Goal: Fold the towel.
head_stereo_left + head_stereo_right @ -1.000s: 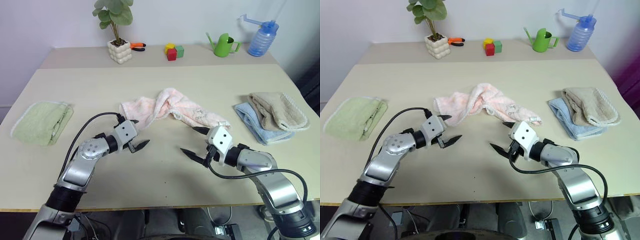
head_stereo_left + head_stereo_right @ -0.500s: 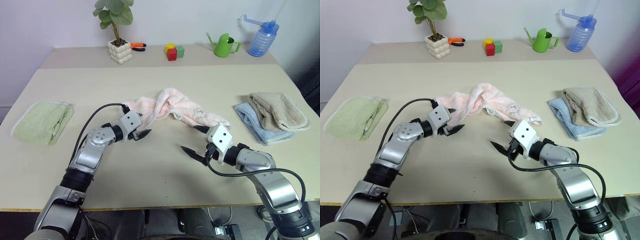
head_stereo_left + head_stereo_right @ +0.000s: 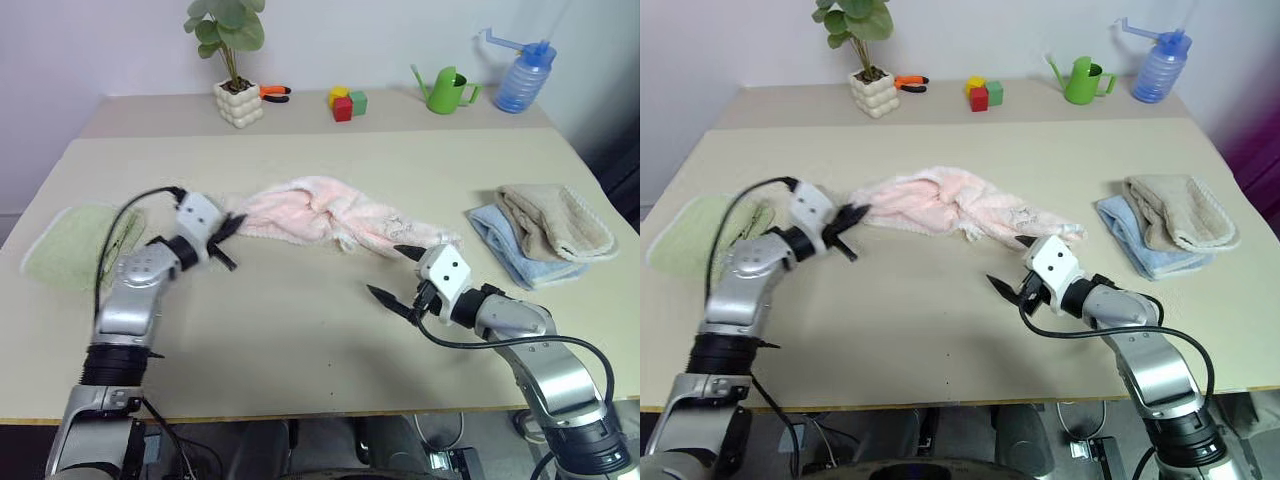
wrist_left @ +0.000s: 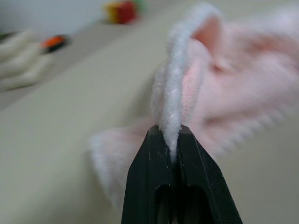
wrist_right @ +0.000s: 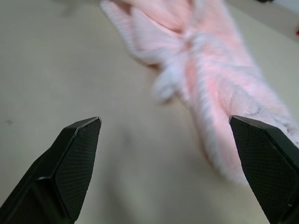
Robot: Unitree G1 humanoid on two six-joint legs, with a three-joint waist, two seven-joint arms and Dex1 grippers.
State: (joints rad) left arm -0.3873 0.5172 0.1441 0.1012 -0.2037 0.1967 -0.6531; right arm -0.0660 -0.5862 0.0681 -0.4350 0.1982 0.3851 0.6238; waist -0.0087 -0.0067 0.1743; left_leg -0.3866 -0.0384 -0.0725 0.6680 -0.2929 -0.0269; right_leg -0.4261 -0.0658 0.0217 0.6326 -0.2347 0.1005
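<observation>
Pink and fluffy, the terry-cloth towel (image 3: 325, 212) lies crumpled in a twisted strip across the middle of the beige table (image 3: 330, 350) in front of us, with a whitish hem along its edges. Our left gripper (image 3: 228, 240) has its two black fingers closed tight on the towel's left end; in the left wrist view a fold of the whitish hem (image 4: 174, 100) stands pinched between the fingers, raised off the tabletop. Our right gripper (image 3: 398, 272) hovers just beside the towel's right end with its fingers spread wide and nothing between them; one fingertip is close to the cloth, but we cannot tell whether it touches.

Left of the pink towel, beyond our left arm, lies a folded light green towel (image 3: 72, 243). Right of the pink towel, a little apart from it, a beige towel (image 3: 555, 220) is stacked on a light blue one (image 3: 510, 243). Behind the pink towel, along the far edge by the wall, stand a leafy plant in a bumpy white pot (image 3: 239, 100), orange-handled pliers (image 3: 275, 93), small red, yellow and green blocks (image 3: 347, 102), a green watering can (image 3: 447, 89) and a blue plastic spray bottle (image 3: 523, 75).
</observation>
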